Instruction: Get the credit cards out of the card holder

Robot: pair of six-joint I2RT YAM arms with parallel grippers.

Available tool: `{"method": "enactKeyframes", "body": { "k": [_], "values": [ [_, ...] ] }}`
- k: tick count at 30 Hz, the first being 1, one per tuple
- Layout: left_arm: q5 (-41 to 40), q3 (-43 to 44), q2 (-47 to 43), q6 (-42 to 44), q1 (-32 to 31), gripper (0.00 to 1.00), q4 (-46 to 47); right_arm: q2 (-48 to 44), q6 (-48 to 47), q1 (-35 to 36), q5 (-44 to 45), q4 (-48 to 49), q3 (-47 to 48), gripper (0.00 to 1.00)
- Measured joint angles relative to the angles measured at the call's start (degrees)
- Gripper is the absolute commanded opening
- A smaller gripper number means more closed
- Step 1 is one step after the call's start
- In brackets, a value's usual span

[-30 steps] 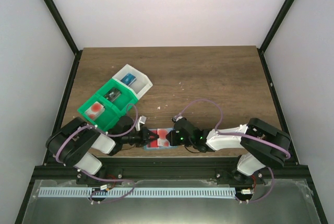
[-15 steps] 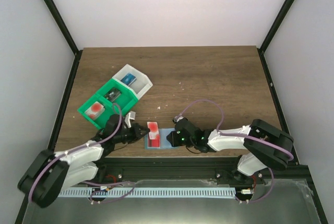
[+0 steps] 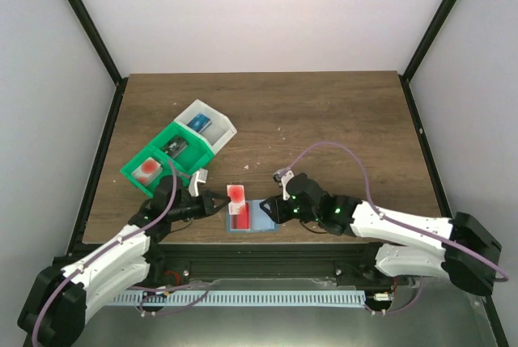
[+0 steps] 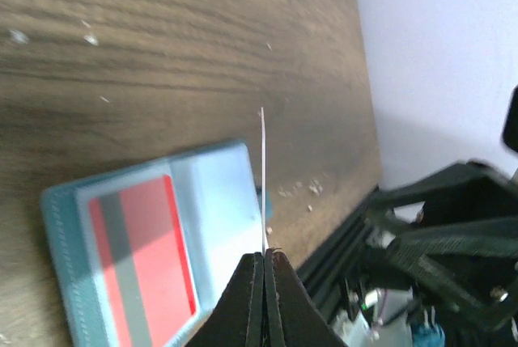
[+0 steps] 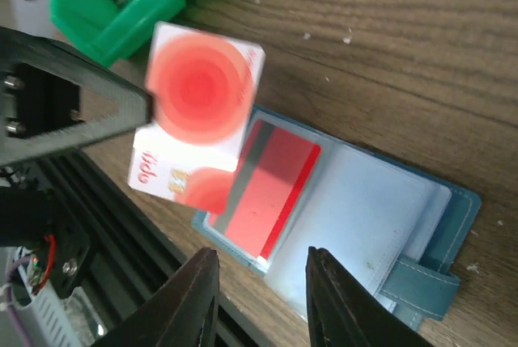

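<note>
The open card holder [image 3: 257, 222] lies flat on the counter [image 3: 324, 120] at its 6 o'clock edge, pale inner pockets facing up. One credit card [image 3: 235, 195], white with a big red spot, is raised clear of the holder over its 9 o'clock half. A second card [image 5: 271, 193], red with a dark stripe, sits in the pocket on that same half. The pocket toward 3 o'clock shows only pale lining.

The left pincer [image 3: 220, 204] reaches in from 9 o'clock and is clamped tight on the raised credit card, gripping it by one edge. The right pincer [image 3: 271, 209] comes from 3 o'clock and hangs over the holder's other half. Its jaws stand a narrow way apart, with nothing between them and touching nothing.

The left wrist view shows the held card only edge-on, a thin pale line rising from the pressed-together fingers [image 4: 247, 298], so its face cannot be read there. It does show the holder [image 4: 214, 193] lying on the wood below. The right wrist view gives the card's printed face with a second, partial red spot. It also shows the holder's strap tab at the 5 o'clock corner, which the top view loses under the right arm. The green-and-white tray [image 3: 174, 157] stands at 10 o'clock from the holder, well apart from it.
</note>
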Motion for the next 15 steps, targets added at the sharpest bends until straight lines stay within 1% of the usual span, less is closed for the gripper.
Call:
{"method": "enactKeyframes", "body": {
  "k": [4,8,12,15],
  "values": [
    [7.4,0.8,2.5,2.0,0.0,0.00,1.1,-5.4,-2.7,-1.4,-1.8,-5.6,2.4,0.39],
    [14.9,1.7,5.8,3.8,0.0,0.00,3.0,-9.4,-5.3,-6.0,-7.7,-8.1,2.8,0.42],
    [20.9,1.6,8.5,2.7,-0.5,0.00,7.5,-9.1,-7.5,-10.7,-13.4,-8.9,2.7,0.44],
    [24.3,1.2,10.1,1.1,-1.4,0.00,11.4,-7.7,-8.6,-13.2,-19.9,-7.2,1.8,0.46]
  ]
}}
